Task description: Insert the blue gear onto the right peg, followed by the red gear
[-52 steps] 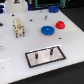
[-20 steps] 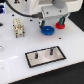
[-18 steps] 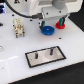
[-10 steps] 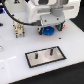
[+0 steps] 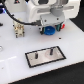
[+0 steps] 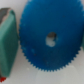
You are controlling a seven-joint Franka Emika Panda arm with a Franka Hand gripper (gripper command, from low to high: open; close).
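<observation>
Blue gear under the gripper, peg plate well apart from it

In the exterior view we see the gripper (image 5: 49, 27) low over the white tabletop (image 5: 15, 70), and the blue gear (image 5: 49, 29) shows directly beneath it, partly hidden by the arm. In the wrist view the blue gear (image 6: 51, 38) fills most of the picture, with its centre hole visible and a green pad at 1 side. We cannot tell if the fingers are spread or pressed on the gear, because neither view shows the fingertips clearly.

The grey plate (image 5: 46, 56) with its 2 pegs lies nearer to the camera than the gear. The right peg (image 5: 51, 50) stands upright at the exterior view's right side of the plate, well apart from the gear. We judge that the coming move must carry the gear toward the plate and bring its hole exactly above this peg. The red gear we can see only in part in these views.
</observation>
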